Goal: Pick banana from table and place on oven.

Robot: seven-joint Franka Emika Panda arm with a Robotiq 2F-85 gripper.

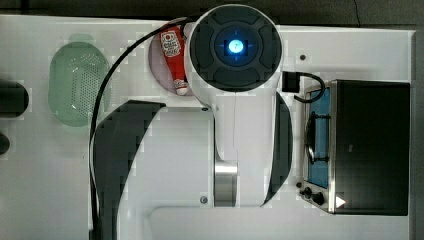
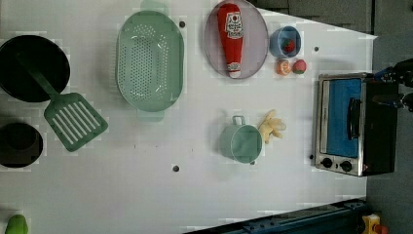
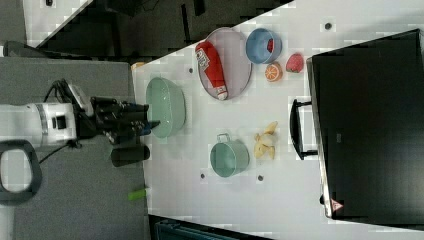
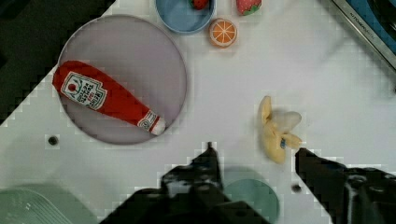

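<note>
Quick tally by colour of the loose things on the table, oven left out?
Green: 4 – colander, spatula, cup, small green item
Red: 3 – ketchup, 2 strawberries
Black: 2 – pan, pot
Blue: 1 – bowl
Orange: 1 – orange
Yellow: 1 – banana
Grey: 1 – plate
Total: 13

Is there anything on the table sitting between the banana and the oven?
Nothing visible does. In the left view, the banana lies beside the green cup, with bare table between it and the oven. The open hand is above, holding nothing.

White robot arm (image 1: pixel 235 75) over table (image 1: pixel 45 175), red ketchup bottle (image 1: pixel 173 55), green colander (image 1: pixel 77 82), oven (image 1: pixel 370 145) at the top view's right.
</note>
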